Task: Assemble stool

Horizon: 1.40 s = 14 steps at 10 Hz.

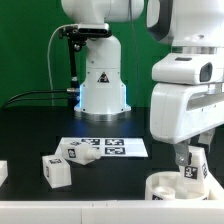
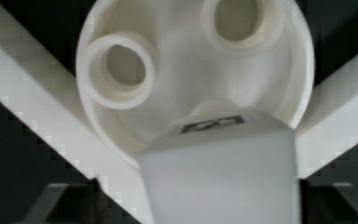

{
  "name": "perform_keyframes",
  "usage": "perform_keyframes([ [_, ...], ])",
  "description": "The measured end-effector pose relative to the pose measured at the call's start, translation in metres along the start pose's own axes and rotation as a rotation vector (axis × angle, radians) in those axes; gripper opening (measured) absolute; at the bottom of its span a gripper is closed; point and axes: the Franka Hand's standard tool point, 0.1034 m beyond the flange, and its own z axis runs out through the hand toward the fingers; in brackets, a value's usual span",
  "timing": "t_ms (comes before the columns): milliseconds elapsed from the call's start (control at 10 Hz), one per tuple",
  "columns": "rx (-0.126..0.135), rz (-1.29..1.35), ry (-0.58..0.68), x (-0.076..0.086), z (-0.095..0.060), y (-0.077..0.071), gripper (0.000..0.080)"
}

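Observation:
The stool's round white seat disc (image 1: 168,186) lies at the table's front on the exterior view's right. In the wrist view the seat (image 2: 176,60) shows two round sockets. A chunky white leg (image 2: 211,170) with a tag on its end stands upright over the seat's near side. My gripper (image 1: 190,168) hangs straight above, its dark fingertips (image 2: 51,200) on either side of the leg, with thin dark gaps still showing. Two more tagged legs (image 1: 57,168) (image 1: 83,153) lie loose on the exterior view's left.
The marker board (image 1: 112,147) lies flat mid-table in front of the robot base (image 1: 102,90). White bars (image 2: 34,85) run diagonally on both sides of the seat. A small white piece (image 1: 3,172) sits at the exterior view's left edge.

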Motion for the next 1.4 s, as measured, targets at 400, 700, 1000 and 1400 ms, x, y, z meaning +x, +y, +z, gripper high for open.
perform_keyframes([
  [400, 0.001, 0.203, 0.0, 0.0, 0.0001, 0.0001, 0.0337],
  [700, 0.009, 0.607, 0.011, 0.0075, -0.0053, 0.002, 0.0337],
  [1000, 0.089, 1.17, 0.009, 0.0073, -0.002, 0.0001, 0.0336],
  [1400, 0.101, 1.45, -0.014, 0.0069, -0.0023, 0.0, 0.0336],
])
